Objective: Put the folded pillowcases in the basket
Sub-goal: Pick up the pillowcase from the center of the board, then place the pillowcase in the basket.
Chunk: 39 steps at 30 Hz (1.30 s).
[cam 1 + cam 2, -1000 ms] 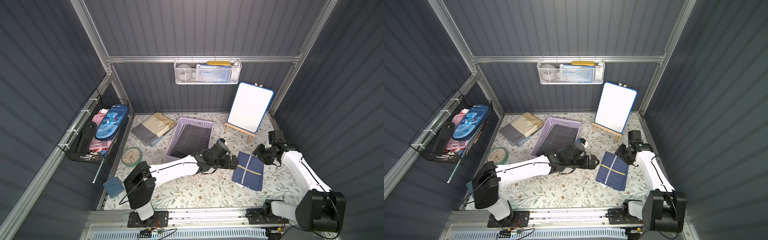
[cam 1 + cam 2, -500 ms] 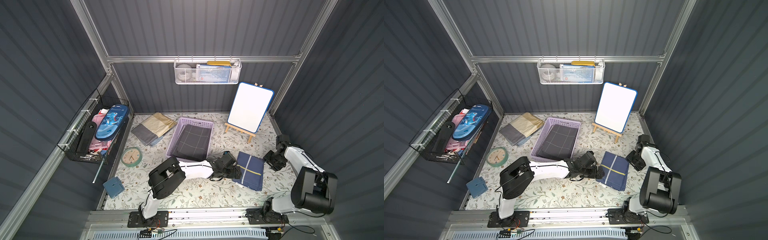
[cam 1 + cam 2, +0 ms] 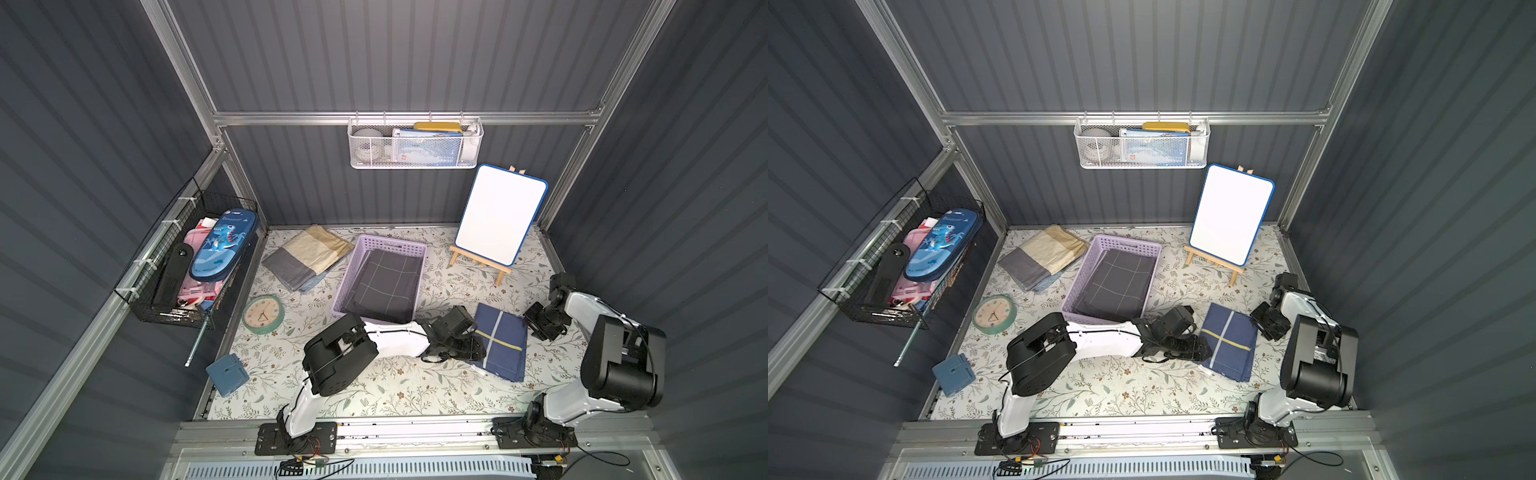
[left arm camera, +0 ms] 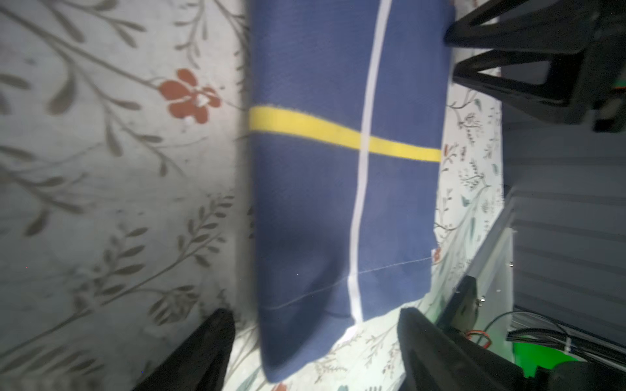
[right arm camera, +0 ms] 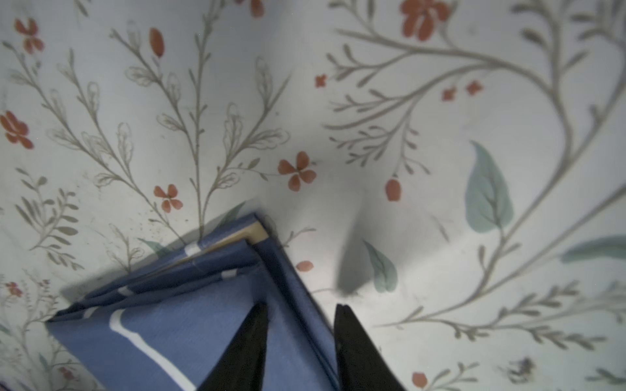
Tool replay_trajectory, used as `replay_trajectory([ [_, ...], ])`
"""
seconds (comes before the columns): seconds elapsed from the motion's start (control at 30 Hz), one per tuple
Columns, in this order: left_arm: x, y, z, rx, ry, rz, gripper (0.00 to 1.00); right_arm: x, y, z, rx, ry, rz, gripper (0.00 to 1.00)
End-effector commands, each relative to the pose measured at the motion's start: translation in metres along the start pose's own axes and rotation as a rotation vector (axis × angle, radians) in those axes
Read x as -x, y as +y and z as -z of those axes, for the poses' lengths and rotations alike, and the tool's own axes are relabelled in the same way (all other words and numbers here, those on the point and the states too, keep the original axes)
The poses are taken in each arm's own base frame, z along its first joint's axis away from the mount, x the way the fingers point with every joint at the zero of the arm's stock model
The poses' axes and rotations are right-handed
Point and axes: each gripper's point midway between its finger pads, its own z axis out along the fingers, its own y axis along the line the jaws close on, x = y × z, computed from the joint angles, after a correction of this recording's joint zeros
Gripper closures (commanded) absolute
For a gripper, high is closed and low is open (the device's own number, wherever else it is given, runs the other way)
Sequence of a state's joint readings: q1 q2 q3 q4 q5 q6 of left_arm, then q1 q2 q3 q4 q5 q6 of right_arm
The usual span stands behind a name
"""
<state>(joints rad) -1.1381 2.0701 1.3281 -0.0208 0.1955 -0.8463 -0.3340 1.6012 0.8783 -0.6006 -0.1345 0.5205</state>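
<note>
Pillowcase [image 3: 498,347]: navy folded rectangle, yellow and white stripes crossing, lower right. Left gripper [image 4: 315,311] gaping, empty; right gripper [image 5: 300,305] narrow astride corner, grip unclear.

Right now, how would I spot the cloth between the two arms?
Find the lavender basket on the floral tabletop. Right of it, nearer than the whiteboard, lies the folded pillowcase. Only it is navy, crossed by yellow and white stripes.

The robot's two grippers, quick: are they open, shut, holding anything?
Left gripper: jaws wide open around one end of the folded navy striped pillowcase; holding nothing.
Right gripper: jaws narrowly open astride its edge; holding nothing.
</note>
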Motion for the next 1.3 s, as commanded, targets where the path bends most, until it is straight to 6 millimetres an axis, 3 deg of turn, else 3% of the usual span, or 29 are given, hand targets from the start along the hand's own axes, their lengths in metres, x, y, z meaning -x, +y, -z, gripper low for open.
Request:
replay_trajectory([
  [0.0, -0.015, 0.012, -0.010, 0.013, 0.064, 0.013, 0.20, -0.001, 0.007, -0.009, 0.024, 0.039, 0.013, 0.70],
  [0.23, -0.014, 0.015, -0.009, 0.029, 0.059, 0.016, 0.24, -0.010, 0.007, -0.018, 0.010, 0.062, 0.037, 0.77],
  [0.43, -0.011, 0.018, -0.008, 0.053, 0.045, 0.032, 0.55, -0.016, 0.011, -0.014, 0.008, 0.045, 0.073, 0.87],
  [0.63, -0.003, 0.016, 0.002, 0.079, 0.006, 0.021, 0.65, -0.021, 0.011, -0.003, 0.003, -0.030, 0.102, 1.00],
  [0.8, 0.003, 0.009, 0.010, 0.072, -0.018, 0.014, 0.76, -0.026, 0.013, 0.003, 0.005, -0.068, 0.123, 1.00],
  [1.07, 0.034, -0.020, 0.048, 0.079, -0.127, -0.017, 0.92, -0.041, 0.044, 0.040, 0.074, -0.164, 0.212, 1.00],
  [1.13, 0.048, -0.039, 0.064, 0.059, -0.165, -0.040, 0.94, -0.042, 0.049, 0.052, 0.084, -0.191, 0.230, 1.00],
  [1.27, 0.055, -0.047, 0.090, 0.076, -0.210, -0.045, 0.96, -0.045, 0.062, 0.074, 0.139, -0.216, 0.253, 1.00],
])
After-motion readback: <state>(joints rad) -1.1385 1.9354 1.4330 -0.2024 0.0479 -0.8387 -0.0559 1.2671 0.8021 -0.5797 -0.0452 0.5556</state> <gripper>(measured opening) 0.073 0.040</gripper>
